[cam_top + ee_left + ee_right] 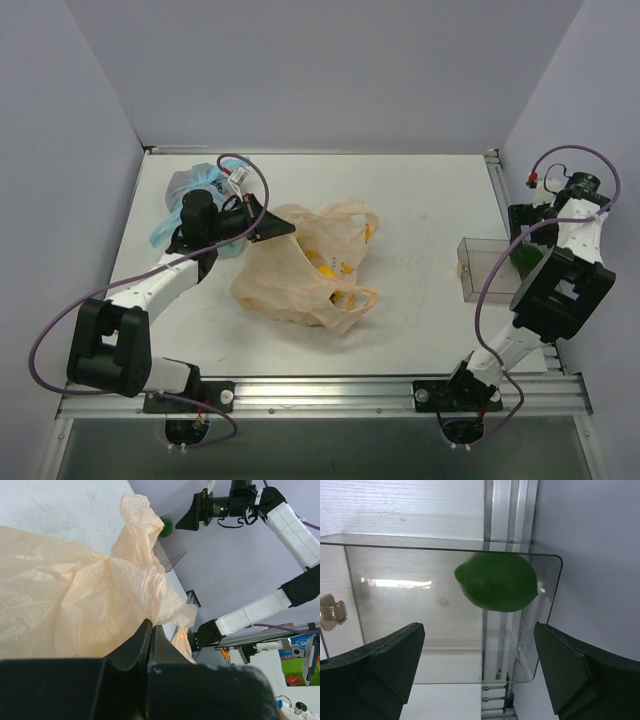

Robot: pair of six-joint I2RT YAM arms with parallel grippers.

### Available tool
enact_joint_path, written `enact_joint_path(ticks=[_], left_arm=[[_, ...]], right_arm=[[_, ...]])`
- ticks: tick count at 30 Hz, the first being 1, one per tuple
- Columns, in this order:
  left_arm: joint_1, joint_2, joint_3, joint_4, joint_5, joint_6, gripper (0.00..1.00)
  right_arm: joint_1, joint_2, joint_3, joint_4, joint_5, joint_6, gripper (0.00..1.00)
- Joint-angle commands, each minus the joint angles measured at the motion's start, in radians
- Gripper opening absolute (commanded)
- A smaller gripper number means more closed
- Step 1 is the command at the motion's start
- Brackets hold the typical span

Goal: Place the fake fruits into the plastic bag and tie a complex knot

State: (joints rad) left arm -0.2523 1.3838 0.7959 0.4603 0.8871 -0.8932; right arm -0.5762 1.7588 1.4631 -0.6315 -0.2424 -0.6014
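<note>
The left gripper (pixel 150 629) has its fingers pressed together, pinching a fold of the plastic bag (pixel 75 595) at the bag's left rim. The bag lies crumpled at the centre of the table (pixel 420 190), its handles untied, with yellow fake fruits (pixel 326 263) visible through the film. The right gripper (pixel 479 630) stands spread wide, its fingers apart from a green fruit (pixel 497 582) seen through the wall of a clear box (pixel 395 605) near the table's right edge. A blue-handled bag (pixel 195 185) rests at the back left.
</note>
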Motion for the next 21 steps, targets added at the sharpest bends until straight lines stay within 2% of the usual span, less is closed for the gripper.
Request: enact_joint_path(ticks=[1, 21], left_arm=[[0.002, -0.022, 0.032, -0.006, 0.003, 0.036, 0.00], [0.001, -0.014, 0.060, -0.055, -0.005, 0.057, 0.00]], right_arm=[[-0.011, 0.034, 0.037, -0.002, 0.020, -0.073, 0.96], [0.001, 0.185, -0.032, 0.138, 0.014, -0.075, 0.96]])
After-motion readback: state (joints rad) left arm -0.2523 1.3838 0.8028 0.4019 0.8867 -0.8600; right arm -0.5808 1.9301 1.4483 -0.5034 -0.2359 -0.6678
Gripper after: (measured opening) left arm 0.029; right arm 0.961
